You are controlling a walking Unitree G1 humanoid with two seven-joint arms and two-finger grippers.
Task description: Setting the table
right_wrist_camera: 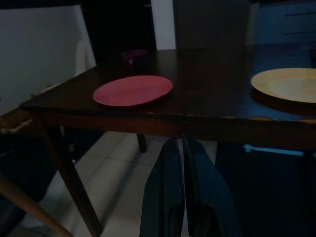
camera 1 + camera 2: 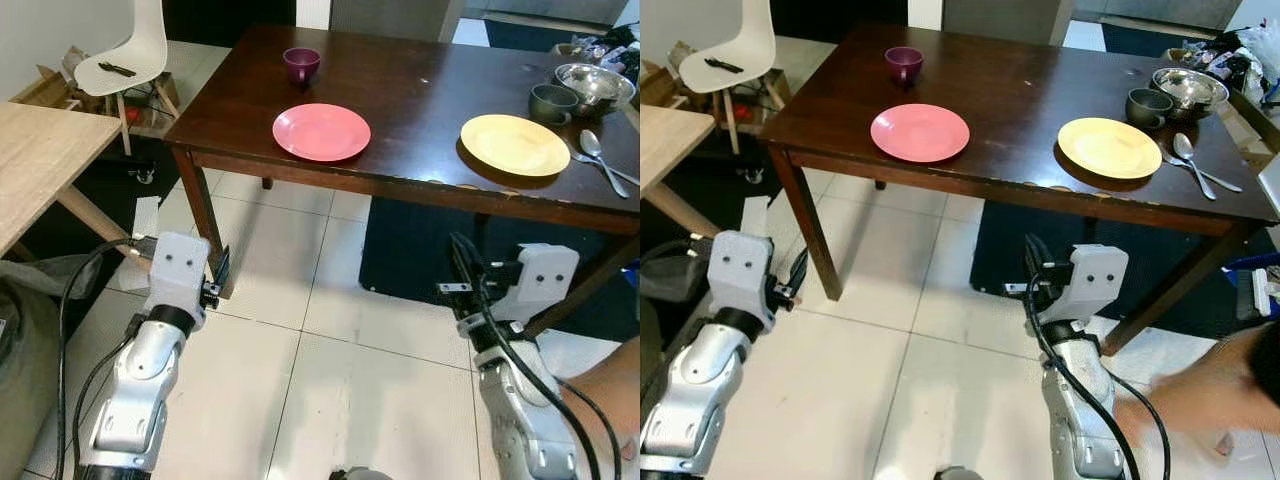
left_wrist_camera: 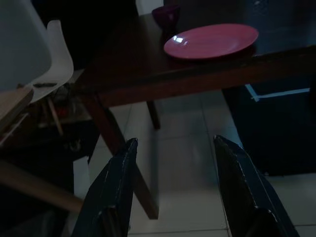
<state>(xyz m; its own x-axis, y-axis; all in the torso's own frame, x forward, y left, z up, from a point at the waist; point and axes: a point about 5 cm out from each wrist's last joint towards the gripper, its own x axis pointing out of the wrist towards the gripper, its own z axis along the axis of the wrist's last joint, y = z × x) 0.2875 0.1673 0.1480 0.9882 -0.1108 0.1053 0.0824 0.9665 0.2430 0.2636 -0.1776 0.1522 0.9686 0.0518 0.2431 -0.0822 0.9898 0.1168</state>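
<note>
The big dark wooden table [image 2: 420, 90] stands ahead of and above both hands. Its top is smooth and shiny, and its front edge looks hard and a bit chipped. If an arm lifts too close, it could bump that edge or the thin wooden leg [image 2: 200, 215] just past the left hand [image 3: 173, 187].

The left hand is wide open and holds nothing. The right hand [image 1: 183, 187] has its two fingers pressed together, also with nothing in it. Both hang low over the pale floor tiles [image 2: 330, 380].

The pink plate [image 2: 321, 131] lies flat, up and ahead of the left hand. The yellow plate [image 2: 514, 144] sits up ahead of the right hand, near the front edge. Both are round, smooth and slippery, so a poor pinch could let one slide off and fall.

The silver bowl [image 2: 593, 84], the grey cup [image 2: 553, 101] and the purple cup [image 2: 301, 64] are farther back. A thin shiny spoon and fork lie beside the yellow plate and would be tricky to pick up.
</note>
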